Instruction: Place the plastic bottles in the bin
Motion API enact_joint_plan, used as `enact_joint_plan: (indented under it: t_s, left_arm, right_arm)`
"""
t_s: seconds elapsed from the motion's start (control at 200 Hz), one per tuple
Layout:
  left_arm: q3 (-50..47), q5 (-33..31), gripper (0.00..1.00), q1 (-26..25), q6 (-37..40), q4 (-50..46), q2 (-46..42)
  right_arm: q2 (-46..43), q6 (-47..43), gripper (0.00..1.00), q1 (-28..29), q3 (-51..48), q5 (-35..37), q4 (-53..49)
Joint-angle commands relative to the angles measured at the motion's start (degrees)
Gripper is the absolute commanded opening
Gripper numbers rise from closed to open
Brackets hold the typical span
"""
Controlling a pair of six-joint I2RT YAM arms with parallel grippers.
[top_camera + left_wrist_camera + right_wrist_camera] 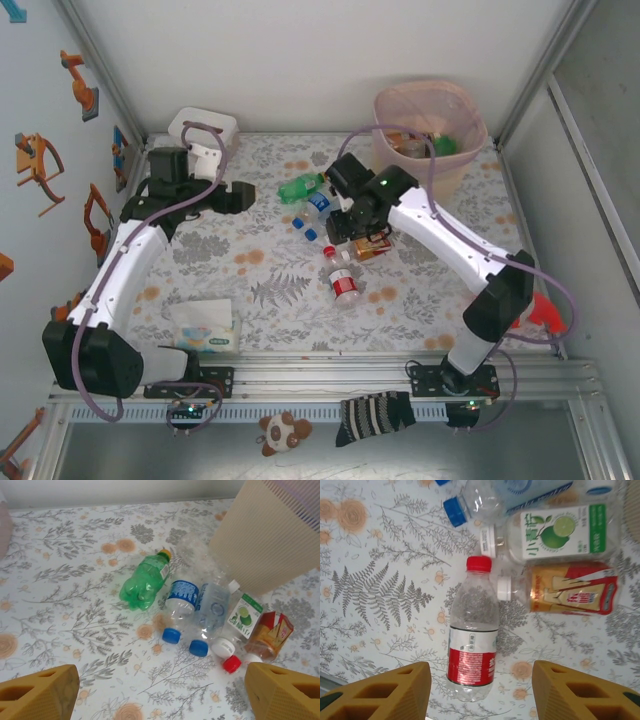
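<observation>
The clear bottle with the white-and-green lime label [560,532], lying on its side on the surface [380,630], carries a row of dark green Chinese characters beside two pictured limes. They seem to read 小青柠, though the print is turned sideways and soft. The amber bottle with the orange-and-red label [570,590] just below it bears a few red Chinese characters on a pale patch, too blurred to make out, while the white print on the red-labelled bottle [470,655] and the white pattern on the blue-labelled bottle [182,594] are both illegible.
</observation>
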Motion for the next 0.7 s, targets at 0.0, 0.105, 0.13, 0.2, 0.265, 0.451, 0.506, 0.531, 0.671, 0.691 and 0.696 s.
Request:
enact_joint_plan:
  t_s: [0.0, 0.105, 0.13, 0.2, 0.265, 0.451, 0.506, 0.531, 0.671, 0.691, 0.696]
  left_arm:
    - [-2.0, -0.3, 0.86, 0.7, 0.5, 0.9, -1.5]
    - [-1.8, 1.1, 0.85, 0.7, 0.1, 0.5, -1.7]
    - [-1.9, 0.8, 0.85, 0.7, 0.0, 0.3, -1.9]
    - [-2.0, -0.2, 0.85, 0.7, 0.0, 0.2, -2.2]
    - [-1.9, -0.8, 0.86, 0.7, 0.2, -0.3, -2.2]
    - [-1.1, -0.2, 0.86, 0.8, 0.2, -1.4, -2.3]
    - [-1.2, -0.2, 0.86, 0.8, 0.1, -1.4, -2.3]
    - [-1.2, -0.3, 0.86, 0.8, 0.1, -1.4, -2.5]
    - [-1.7, -1.2, 0.86, 0.8, 0.2, -1.1, -2.7]
    - [-1.7, -1.3, 0.86, 0.8, 0.2, -1.1, -2.8]
    - [-1.8, -1.3, 0.86, 0.8, 0.2, -1.0, -2.8]
  right_arm:
    - [1.9, 5.3, 0.55, 1.5, -2.2, 1.0, 2.1]
    - [3.2, 6.8, 0.56, 2.3, -4.9, -0.7, 4.7]
    - [3.6, 6.9, 0.56, 2.4, -5.6, -1.3, 5.5]
    - [5.2, 7.1, 0.56, 2.7, -6.7, -2.8, 6.6]
    - [6.5, 7.0, 0.57, 3.2, -7.5, -3.3, 7.2]
    - [9.7, 6.8, 0.61, 3.9, -9.8, -3.1, 8.2]
    - [10.4, 6.7, 0.63, 3.9, -10.3, -2.8, 8.2]
    - [10.8, 6.7, 0.64, 3.9, -10.5, -2.7, 8.2]
    - [12.4, 6.8, 0.66, 3.9, -11.7, -2.5, 8.3]
    - [12.6, 6.7, 0.67, 3.9, -11.9, -2.5, 8.3]
    - [12.6, 6.7, 0.67, 3.9, -12.0, -2.4, 8.3]
